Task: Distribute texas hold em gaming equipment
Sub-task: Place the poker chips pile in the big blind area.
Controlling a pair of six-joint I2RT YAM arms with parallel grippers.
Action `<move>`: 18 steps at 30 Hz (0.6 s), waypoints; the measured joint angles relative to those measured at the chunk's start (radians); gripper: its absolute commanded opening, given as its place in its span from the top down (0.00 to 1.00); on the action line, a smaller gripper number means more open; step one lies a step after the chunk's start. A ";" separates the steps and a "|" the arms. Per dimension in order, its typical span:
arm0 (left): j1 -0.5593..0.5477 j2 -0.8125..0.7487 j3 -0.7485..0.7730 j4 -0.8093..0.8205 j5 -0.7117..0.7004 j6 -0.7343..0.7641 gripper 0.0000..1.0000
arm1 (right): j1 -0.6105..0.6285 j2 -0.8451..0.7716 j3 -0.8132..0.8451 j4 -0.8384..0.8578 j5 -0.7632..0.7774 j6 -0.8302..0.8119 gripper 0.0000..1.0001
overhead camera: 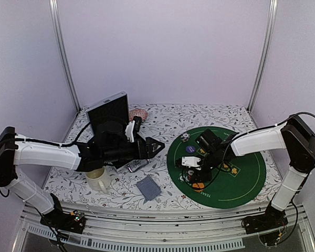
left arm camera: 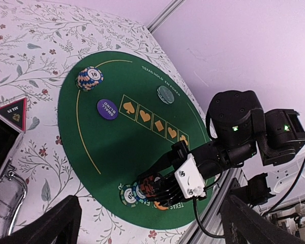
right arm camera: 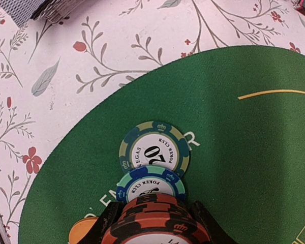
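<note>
Presently the right hand (overhead camera: 192, 172) sits low over the lower-left part of the green felt mat (overhead camera: 241, 181). Its fingers (right arm camera: 104, 226) are partly closed against both sides of a red-black chip stack (right arm camera: 155, 226), at bottom centre of the right wrist view. Just above that stack in the frame lies a blue-green chip (right arm camera: 151, 184), overlapping a green-and-cream chip marked 20 (right arm camera: 154, 148), which is flat on the felt. An orange disc (right arm camera: 84, 227) shows at the stack's lower left. The left hand (overhead camera: 156, 147) hangs fully spread and holds nothing, centre-left of the top view. In the left wrist view the mat's upper part carries a striped chip stack (left arm camera: 89, 79), a purple disc (left arm camera: 107, 109) and a single green chip (left arm camera: 165, 94), all apart. The black-red triangle marker (left arm camera: 12, 112) lies on the floral worktop (overhead camera: 220, 113) at the left edge. The card deck (overhead camera: 148, 187) rests on the worktop, lower centre of the top view, beside a cream mug (overhead camera: 98, 179).
</note>
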 measured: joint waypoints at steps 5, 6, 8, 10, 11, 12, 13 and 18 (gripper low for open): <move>0.005 0.000 0.000 0.000 0.008 0.000 0.02 | 0.000 0.000 0.000 0.000 0.003 0.000 0.51; 0.006 0.000 0.000 0.000 0.010 0.000 0.02 | 0.000 0.000 0.000 0.000 0.005 0.000 0.49; 0.007 0.000 0.000 0.000 0.012 0.000 0.02 | 0.000 0.000 0.000 0.000 0.006 0.000 0.48; 0.009 0.000 0.000 0.000 0.015 0.000 0.02 | 0.000 0.000 0.000 0.000 0.008 -0.002 0.46; 0.010 0.000 0.000 0.000 0.016 0.000 0.02 | 0.000 0.000 0.000 0.000 0.009 -0.002 0.45; 0.010 0.000 0.000 0.000 0.019 0.000 0.02 | 0.000 0.000 0.000 0.000 0.010 -0.001 0.44; 0.011 0.000 0.000 0.000 0.019 0.000 0.02 | 0.000 0.000 0.000 0.000 0.012 -0.002 0.43; 0.012 0.000 0.000 0.000 0.023 0.000 0.02 | 0.000 0.000 0.000 0.000 0.023 -0.004 0.39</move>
